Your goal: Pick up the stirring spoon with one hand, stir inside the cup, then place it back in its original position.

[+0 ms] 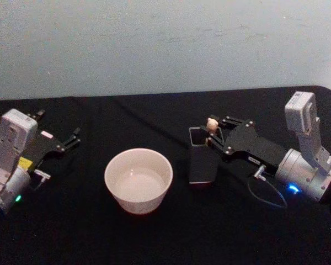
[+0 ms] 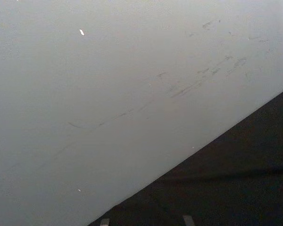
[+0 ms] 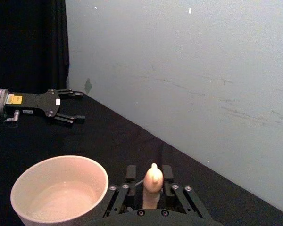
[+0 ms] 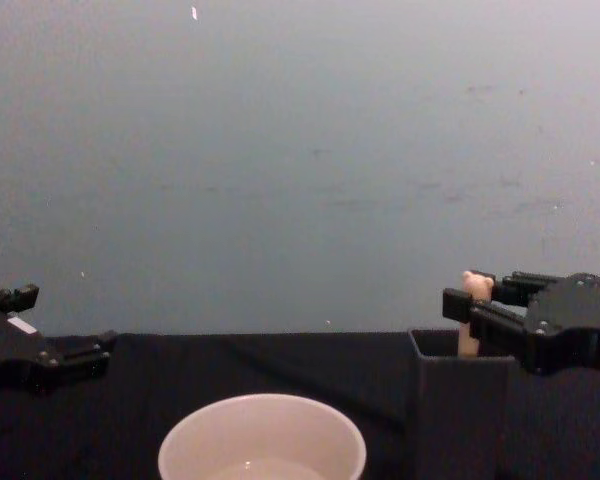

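At right of centre, the right gripper (image 1: 214, 134) brackets the stirring spoon (image 1: 212, 123) standing in its dark holder (image 1: 201, 165); whether it has clamped is unclear. Next: leave it there and rise away. The left gripper (image 1: 71, 138) idles, spread, far left.

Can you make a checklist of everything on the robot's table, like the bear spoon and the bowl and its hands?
Surface: black cloth-covered table, flat.
Job's things: pale peach bear-topped stirring spoon standing upright in the dark grey square holder; wide cream-beige round cup to the holder's left, apart from it, upright.
Clutter: nothing seen.
Grippers: right end effector at the holder's top, fingers either side of the spoon handle; contact cannot be told. Left end effector open, at the table's left, away from the cup.
Cables: thin grey looped cable beside the right wrist.
Surroundings: pale blue-grey scuffed wall behind the table.
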